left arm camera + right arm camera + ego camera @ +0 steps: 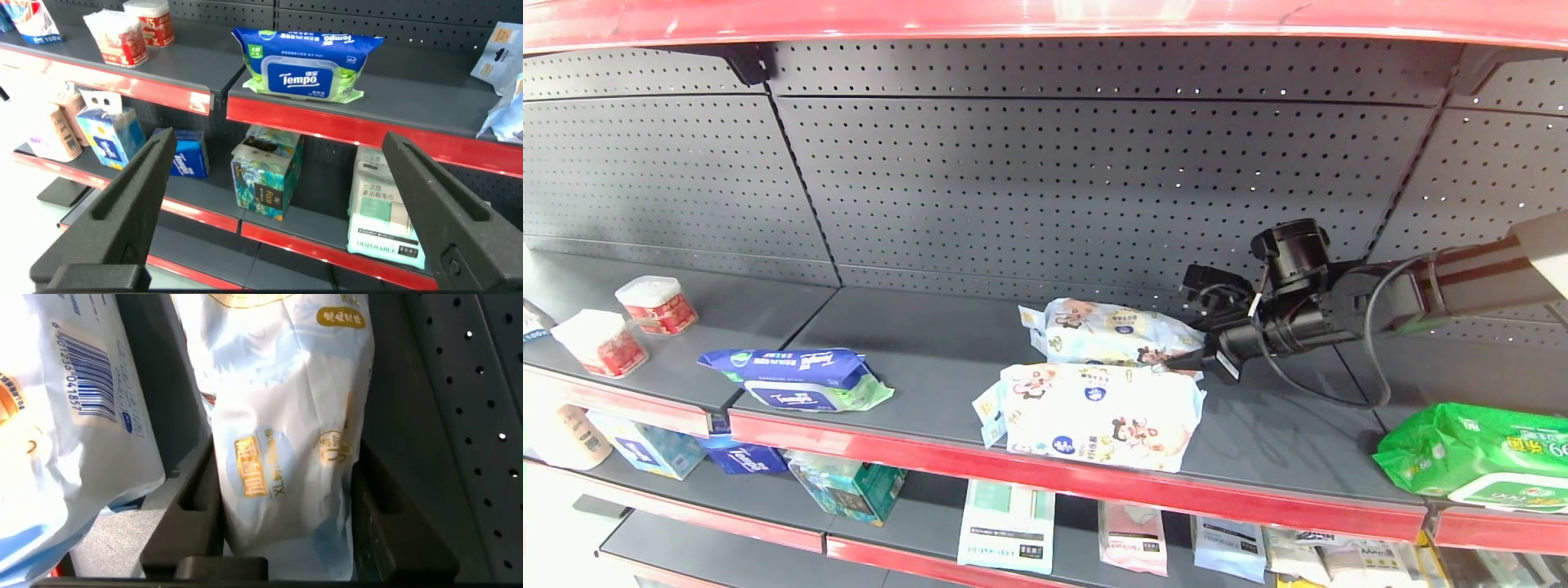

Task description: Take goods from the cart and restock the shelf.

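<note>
Two cartoon-print wipes packs lie on the grey middle shelf. The rear pack rests near the pegboard back, and the front pack lies by the red shelf edge. My right gripper comes in from the right and is shut on the rear pack's right end. In the right wrist view that pack is pinched between the two dark fingers of the right gripper. My left gripper is open and holds nothing, in front of the lower shelves.
A blue wipes pack lies left of centre on the shelf. Two red-and-white tubs stand at far left and a green pack at far right. Boxes and packets line the shelf below.
</note>
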